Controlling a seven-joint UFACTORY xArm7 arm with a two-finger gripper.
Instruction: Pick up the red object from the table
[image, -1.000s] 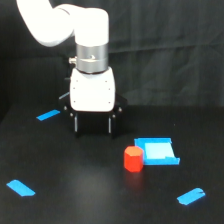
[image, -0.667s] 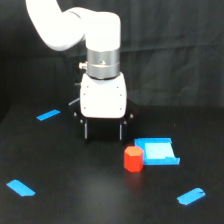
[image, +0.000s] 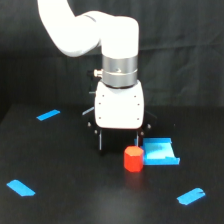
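On the black desk (image: 65, 205), near the middle of the exterior view, the red object (image: 133, 159) stands upright, a short red-orange cylinder. It serves as the landmark here. Just to its right in the exterior view, touching or almost touching it, lies a flat light-blue square (image: 161, 152), edged with blue tape; I cannot tell whether the two are in contact.

Above and slightly to the exterior view's left of the red object hangs the white arm (image: 118, 65), its boxy white wrist housing pointing straight down. Below the housing the pincer (image: 120, 143) shows two dark fingers (image: 101, 142), spread apart, with nothing between them. One finger comes down to the left of the red object, well clear of it; the other ends just above and behind the cylinder's top edge, and whether it touches is not clear.

Farther from the red object, three blue tape strips lie flat on the desk: one (image: 48, 114) far to the upper left, one (image: 21, 187) to the lower left, one (image: 191, 196) to the lower right. A black curtain (image: 190, 55) hangs behind.
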